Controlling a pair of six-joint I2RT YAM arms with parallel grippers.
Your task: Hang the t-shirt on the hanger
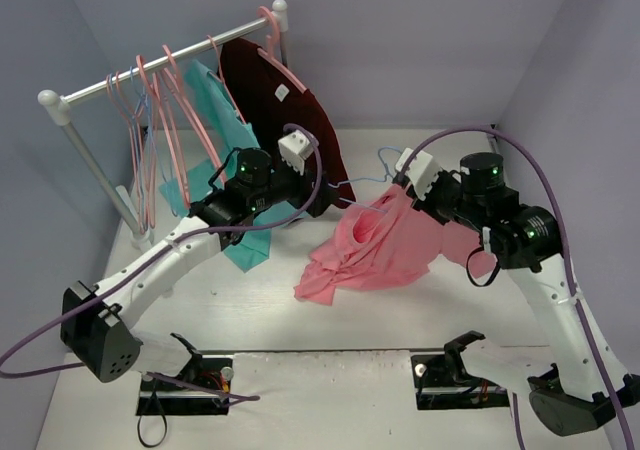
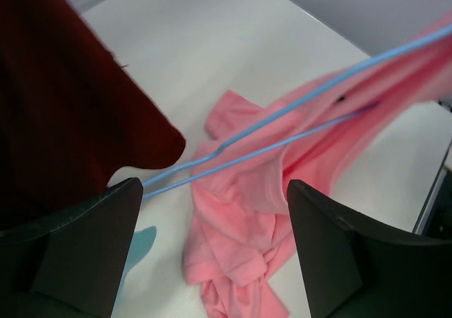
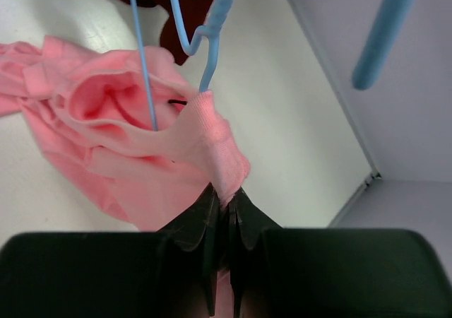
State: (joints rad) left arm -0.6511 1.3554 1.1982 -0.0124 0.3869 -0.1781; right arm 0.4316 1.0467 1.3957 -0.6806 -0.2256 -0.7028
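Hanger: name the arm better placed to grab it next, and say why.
Left, probably. The left gripper is open, with the hanger wires just ahead between its fingers. The right gripper is shut on the t-shirt.

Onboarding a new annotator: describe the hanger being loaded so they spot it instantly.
Right of the rack, a salmon t-shirt lies mid-table, its collar pinched up by the right gripper. The hanger pokes out of that collar, hook outside. It's the only hanger off the rack, thin and light blue, unlike the thicker pink ones there.
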